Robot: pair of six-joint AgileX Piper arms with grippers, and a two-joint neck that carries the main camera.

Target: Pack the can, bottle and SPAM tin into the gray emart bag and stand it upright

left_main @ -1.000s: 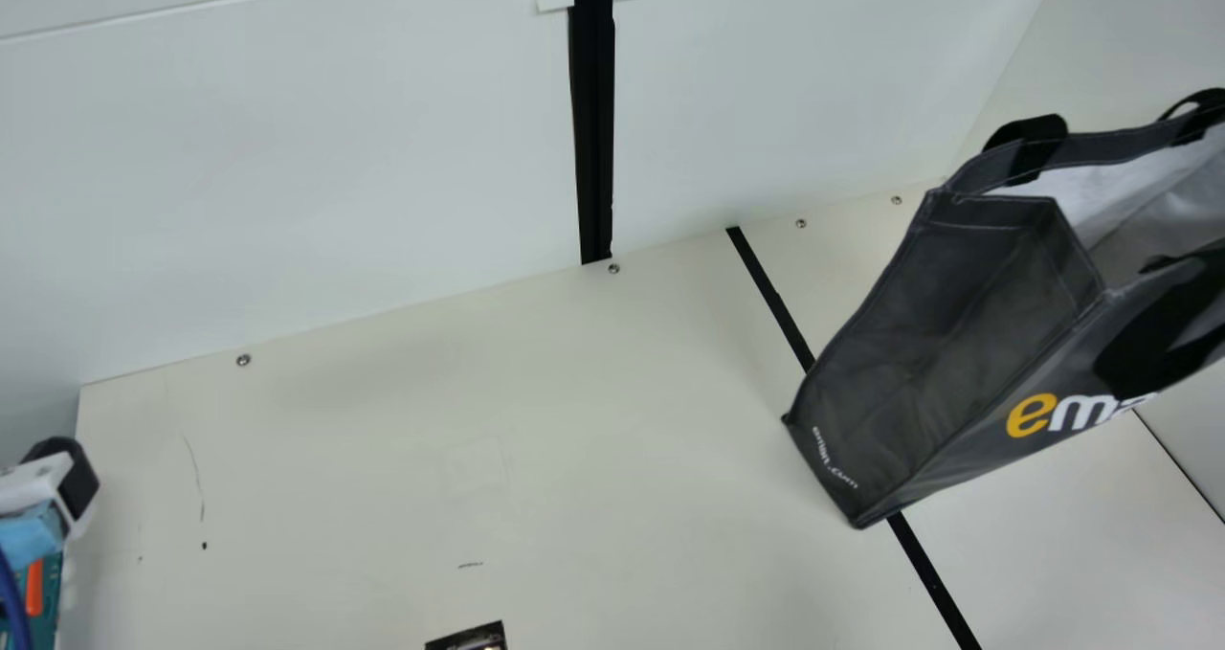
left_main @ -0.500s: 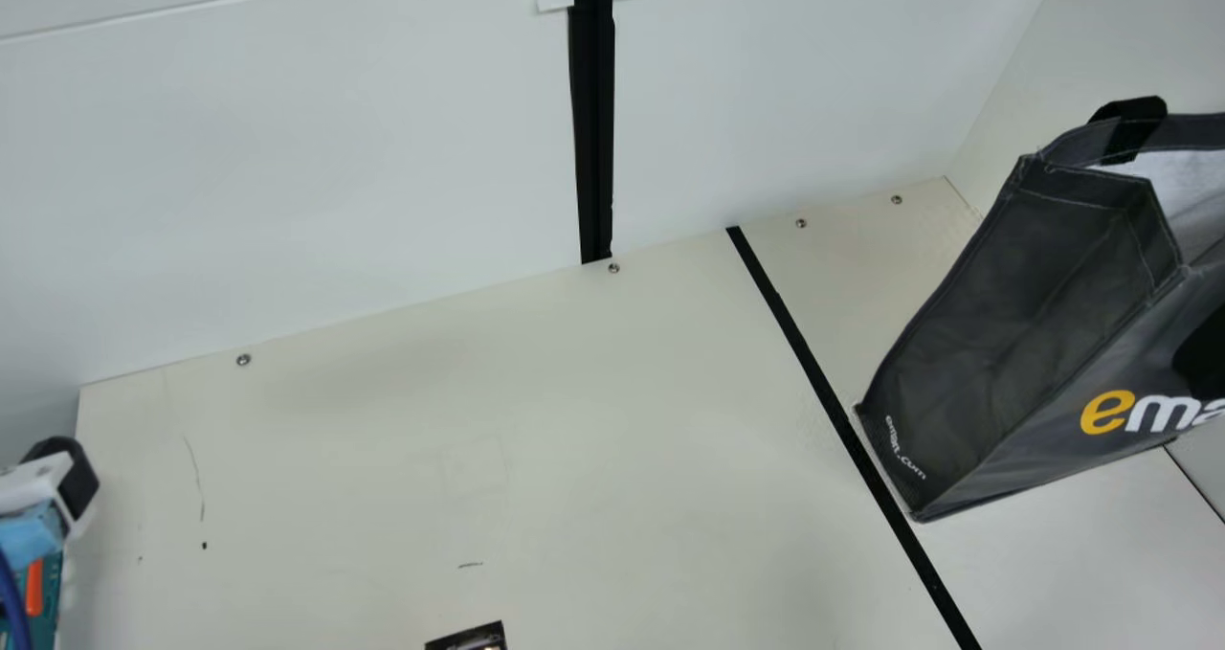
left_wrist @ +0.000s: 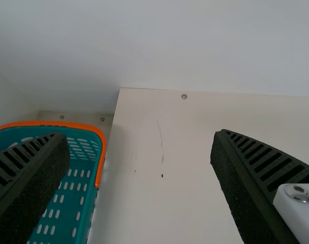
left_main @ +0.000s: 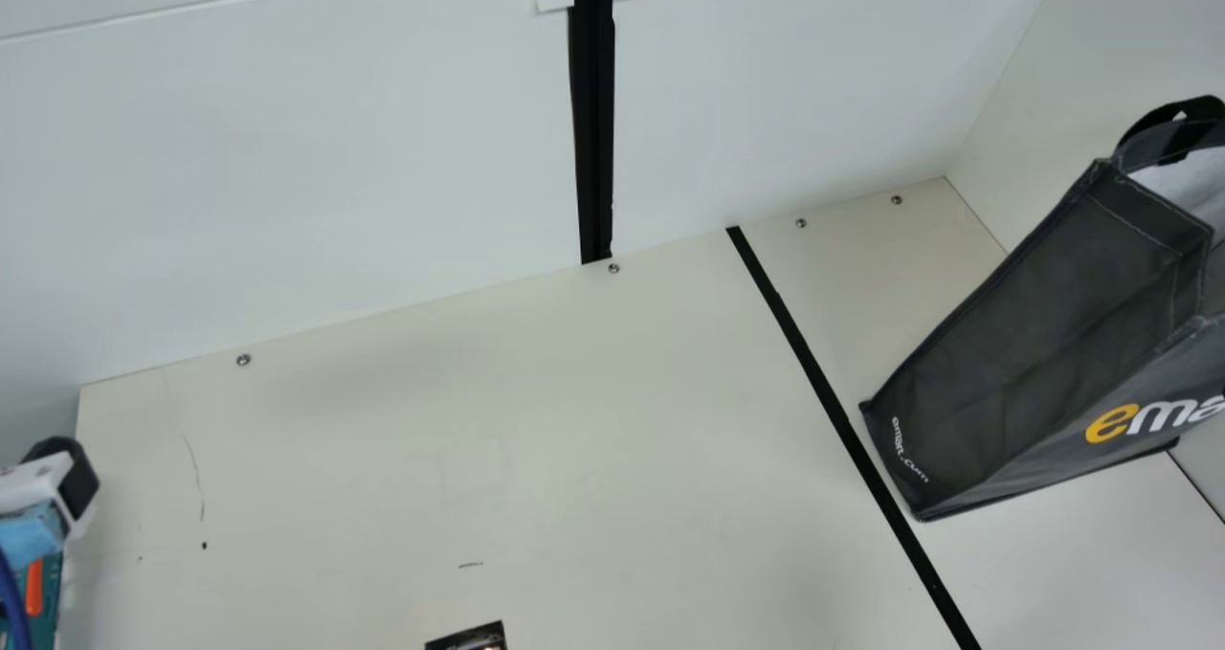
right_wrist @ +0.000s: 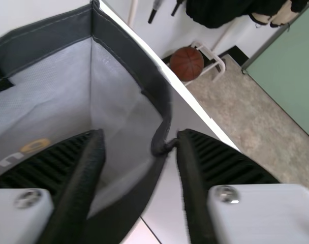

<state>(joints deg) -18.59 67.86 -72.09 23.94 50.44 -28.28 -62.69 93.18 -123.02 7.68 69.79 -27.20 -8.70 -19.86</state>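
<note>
At the right of the main view the dark gray emart bag (left_main: 1034, 344) shows its narrow side, its mouth facing up and partly cut off. In the right wrist view the bag (right_wrist: 121, 48) has its rim running between the fingers of my right gripper (right_wrist: 139, 140). They stand apart, one over the mouth, the other outside beside a knotted corner. Its visible inside looks empty. Part of my left gripper (left_main: 75, 485) shows at the main view's left edge; in its wrist view my left gripper (left_wrist: 139, 152) is open with nothing between its fingers.
A teal basket with an orange rim (left_wrist: 101, 147) stands beside the table's left end. A dark printed piece (left_main: 469, 639) lies at the main view's bottom edge. White walls (left_main: 287, 152) rise behind the table (left_main: 478, 439). In the right wrist view the floor (right_wrist: 261, 117) lies beyond the table's edge.
The bag has shifted right, across the black strip. In the last half second its base has hardly moved, while its upper part has swung further right. The left gripper part has not moved.
</note>
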